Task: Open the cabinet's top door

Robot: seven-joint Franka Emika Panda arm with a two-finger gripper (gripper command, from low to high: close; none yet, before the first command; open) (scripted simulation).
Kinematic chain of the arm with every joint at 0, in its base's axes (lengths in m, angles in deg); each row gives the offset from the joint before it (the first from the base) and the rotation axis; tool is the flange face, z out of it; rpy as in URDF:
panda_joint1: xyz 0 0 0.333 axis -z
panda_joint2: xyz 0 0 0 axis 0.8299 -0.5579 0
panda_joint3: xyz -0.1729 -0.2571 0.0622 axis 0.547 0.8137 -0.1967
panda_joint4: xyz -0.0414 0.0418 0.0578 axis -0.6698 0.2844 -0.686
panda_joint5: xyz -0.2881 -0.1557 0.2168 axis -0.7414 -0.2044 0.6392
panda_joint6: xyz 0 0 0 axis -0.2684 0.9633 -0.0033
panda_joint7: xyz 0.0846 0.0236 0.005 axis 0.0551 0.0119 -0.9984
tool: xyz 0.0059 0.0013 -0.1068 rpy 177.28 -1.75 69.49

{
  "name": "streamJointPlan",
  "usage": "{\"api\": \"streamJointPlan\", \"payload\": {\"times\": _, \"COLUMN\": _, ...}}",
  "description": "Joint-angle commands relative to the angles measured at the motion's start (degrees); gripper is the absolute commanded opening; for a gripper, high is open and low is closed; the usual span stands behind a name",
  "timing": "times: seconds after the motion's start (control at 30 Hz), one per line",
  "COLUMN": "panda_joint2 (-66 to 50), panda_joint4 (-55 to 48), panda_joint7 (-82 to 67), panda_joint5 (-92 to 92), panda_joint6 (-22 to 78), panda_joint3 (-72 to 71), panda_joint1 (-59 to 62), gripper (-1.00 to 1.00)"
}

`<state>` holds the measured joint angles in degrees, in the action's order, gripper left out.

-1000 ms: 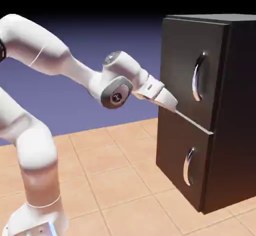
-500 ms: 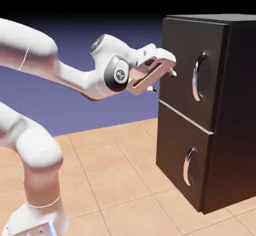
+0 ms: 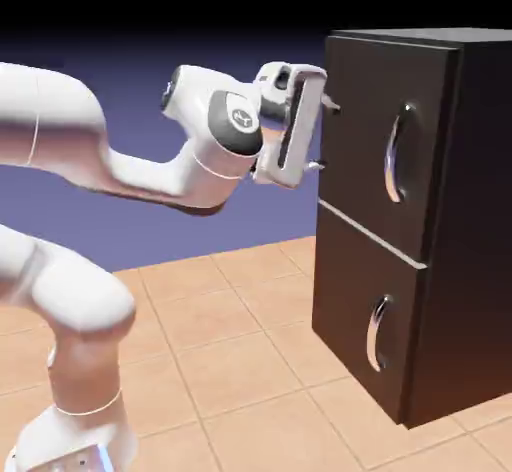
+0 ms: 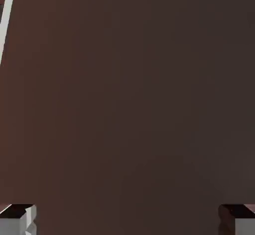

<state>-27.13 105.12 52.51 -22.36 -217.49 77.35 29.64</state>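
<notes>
dark brown-black fills the right of the exterior view: the cabinet (image 3: 470, 210) stands on a floor of tan tiles (image 3: 240, 360), just to the right of the claw (image 3: 322, 137). the claw's two fingers stand one above the other, spread wide with nothing between them, and both tips point at the left edge of the top door (image 3: 385, 150). they sit very near that edge; whether they touch it cannot be told. the top door lies flat and shut. its long curved silver handle (image 3: 397, 154) is to the claw's right, clearly apart from the fingertips and at about their height. a thin pale seam runs below the claw, dividing the top door from the lower door (image 3: 365, 330), whose smaller handle (image 3: 377, 333) hangs well below and to the right of the claw. the white arm (image 3: 120, 160) bends in from the left behind the claw.

in the hand view, plain dark brown panel (image 4: 129, 99) fills nearly everything ahead of the claw. the grey fingertips (image 4: 17, 219) show in the two bottom corners, far apart, with only the panel between them. a thin pale stripe (image 4: 7, 15) slants at the upper left edge.
</notes>
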Motion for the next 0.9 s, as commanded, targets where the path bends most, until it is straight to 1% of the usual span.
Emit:
{"api": "streamJointPlan", "payload": {"times": 0.0, "panda_joint2": 0.6, "panda_joint4": -0.3, "panda_joint7": -1.3, "panda_joint5": -2.5, "panda_joint6": 0.1, "panda_joint3": 1.0, "panda_joint1": -0.8, "gripper": 0.0}}
{"api": "streamJointPlan", "payload": {"times": 0.87, "panda_joint2": 14.5, "panda_joint4": -7.8, "panda_joint7": -33.7, "panda_joint5": -65.5, "panda_joint6": 2.7, "panda_joint3": 25.3, "panda_joint1": -19.8, "gripper": 0.0}}
